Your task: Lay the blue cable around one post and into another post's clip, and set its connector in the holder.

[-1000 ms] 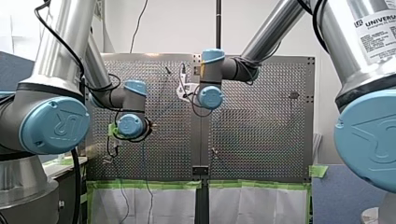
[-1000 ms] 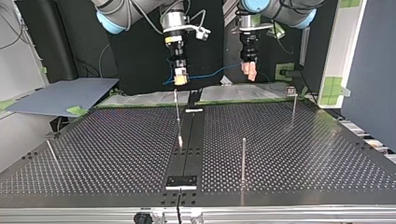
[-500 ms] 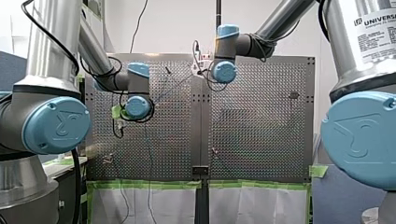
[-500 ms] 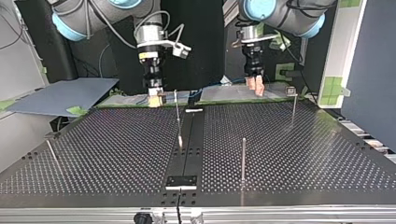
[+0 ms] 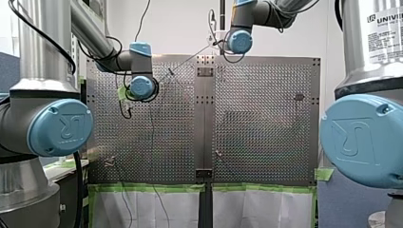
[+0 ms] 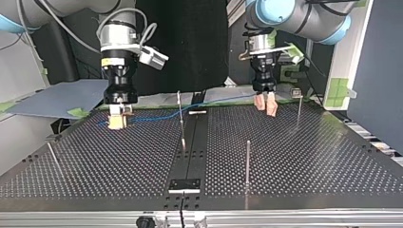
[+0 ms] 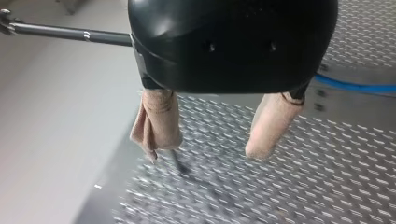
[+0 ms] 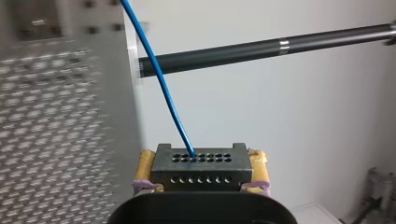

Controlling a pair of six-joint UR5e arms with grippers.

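Perforated metal table (image 6: pixel 309 156) stretches under both our arms. Our blue cable (image 8: pixel 166 95) leaves the black connector (image 8: pixel 201 167), which our right gripper (image 6: pixel 117 119) clamps between its yellow pads (image 8: pixel 145 169). From that gripper the cable runs low over the table, past a thin upright post (image 6: pixel 180 118), toward our left gripper (image 7: pixel 203 151). We cannot tell whether the cable touches the post. The left gripper's beige pads (image 7: pixel 159 116) stand apart with nothing between them, and the cable passes beside its black body.
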